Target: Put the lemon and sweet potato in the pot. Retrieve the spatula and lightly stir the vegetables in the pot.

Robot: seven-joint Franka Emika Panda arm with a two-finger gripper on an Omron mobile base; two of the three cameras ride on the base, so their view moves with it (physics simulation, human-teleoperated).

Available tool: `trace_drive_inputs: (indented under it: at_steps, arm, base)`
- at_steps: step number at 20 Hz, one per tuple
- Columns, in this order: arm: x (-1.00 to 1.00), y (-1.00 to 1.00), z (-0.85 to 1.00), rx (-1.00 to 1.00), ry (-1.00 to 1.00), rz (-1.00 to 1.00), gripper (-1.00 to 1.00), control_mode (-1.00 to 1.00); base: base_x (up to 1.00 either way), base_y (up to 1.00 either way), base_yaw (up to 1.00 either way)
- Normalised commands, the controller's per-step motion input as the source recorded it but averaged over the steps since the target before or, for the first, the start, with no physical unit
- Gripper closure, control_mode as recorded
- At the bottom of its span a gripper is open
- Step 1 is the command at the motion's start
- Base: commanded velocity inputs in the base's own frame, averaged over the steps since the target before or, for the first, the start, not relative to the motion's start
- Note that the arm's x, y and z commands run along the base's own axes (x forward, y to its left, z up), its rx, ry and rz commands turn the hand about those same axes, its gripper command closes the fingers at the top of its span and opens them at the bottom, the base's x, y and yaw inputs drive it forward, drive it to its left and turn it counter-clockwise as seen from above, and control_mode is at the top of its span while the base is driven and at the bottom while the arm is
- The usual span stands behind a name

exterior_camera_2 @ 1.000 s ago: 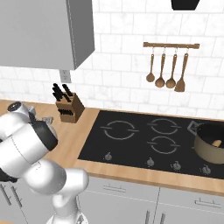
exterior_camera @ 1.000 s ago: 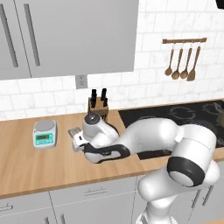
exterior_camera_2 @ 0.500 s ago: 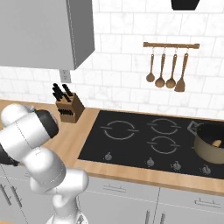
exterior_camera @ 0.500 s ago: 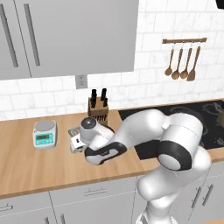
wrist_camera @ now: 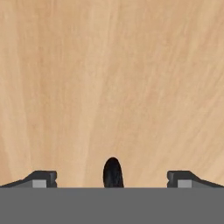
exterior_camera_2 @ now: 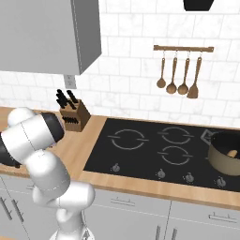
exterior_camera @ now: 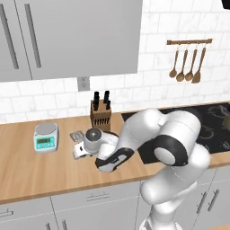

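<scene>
Now your hand (wrist_camera: 112, 179) is down low over the pale wooden worktop (wrist_camera: 109, 78), its two dark fingertips (wrist_camera: 41, 178) spread wide with bare wood grain between them. Nothing is held. A rounded black end, most likely the thin black handle of the spatula (wrist_camera: 113, 173), pokes up midway between the fingertips at the near edge of the hand view; you cannot tell whether it touches either finger.

From the left base view, your hand (exterior_camera: 81, 150) sits at the end of the folded white arm, and the square slotted silver-grey spatula head (exterior_camera: 77, 135) lies flat on the worktop just beyond it. A small white kitchen scale with a green display (exterior_camera: 46, 137) stands off to one side of the hand, and a brown wooden knife block with black handles (exterior_camera: 100, 113) stands behind it against the tiled wall.

Well apart from your hand, at the far end of the black hob (exterior_camera_2: 154, 150), the round beige metal pot (exterior_camera_2: 226, 152) holds a brown-orange piece, apparently the sweet potato (exterior_camera_2: 231, 153).
</scene>
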Motion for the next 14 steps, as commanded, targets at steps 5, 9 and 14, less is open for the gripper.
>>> trace_drive_inputs:
  at_steps: [5,9,14]
  arm:
    - [0.4,0.0,-0.12,0.07,0.0,0.0,-1.0,-1.0]
    - [0.02,0.0,-0.33,0.05,0.0,0.0,-1.0,-1.0]
    - [0.0,0.01,-0.31,0.04,0.0,0.0,-1.0,-1.0]
  base:
    - [0.0,0.0,0.0]
    - [0.0,0.0,0.0]
    - [0.0,0.0,0.0]
